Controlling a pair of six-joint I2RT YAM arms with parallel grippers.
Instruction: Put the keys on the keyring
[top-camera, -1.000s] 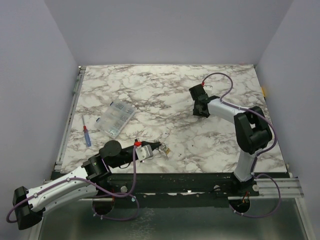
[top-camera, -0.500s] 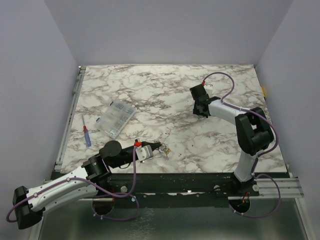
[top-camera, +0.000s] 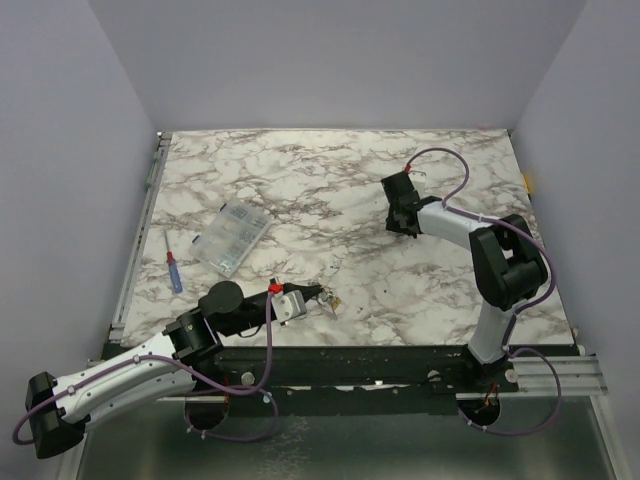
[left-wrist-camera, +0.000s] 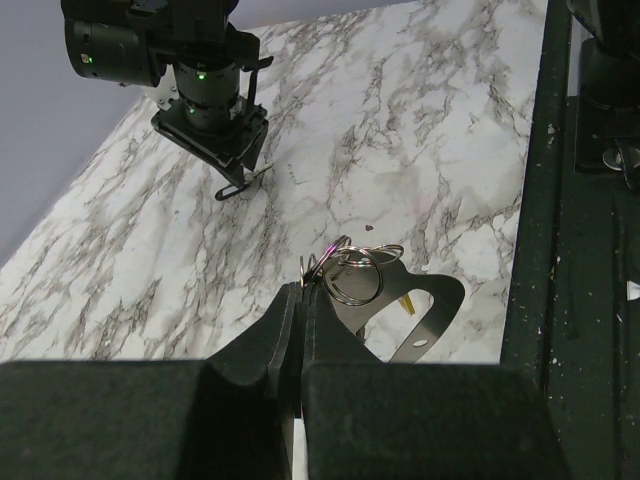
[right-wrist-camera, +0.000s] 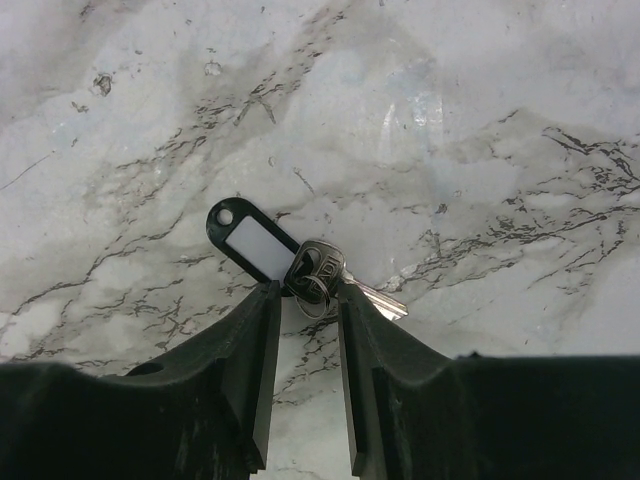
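Silver key (right-wrist-camera: 318, 270) sits between the right tool's (right-wrist-camera: 306, 292) part-open jaws, blade pointing lower right; left tool (left-wrist-camera: 303, 295) pinches keyring (left-wrist-camera: 350, 262).

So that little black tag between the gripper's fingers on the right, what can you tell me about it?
The black tag is a flat oblong, seemingly plastic, with a white label panel and a small hole at its free end. It lies flat on the marble table. A small metal ring joins it to a silver key pointing right. The fingers of the right gripper flank that ring end; whether they pinch it I cannot tell.
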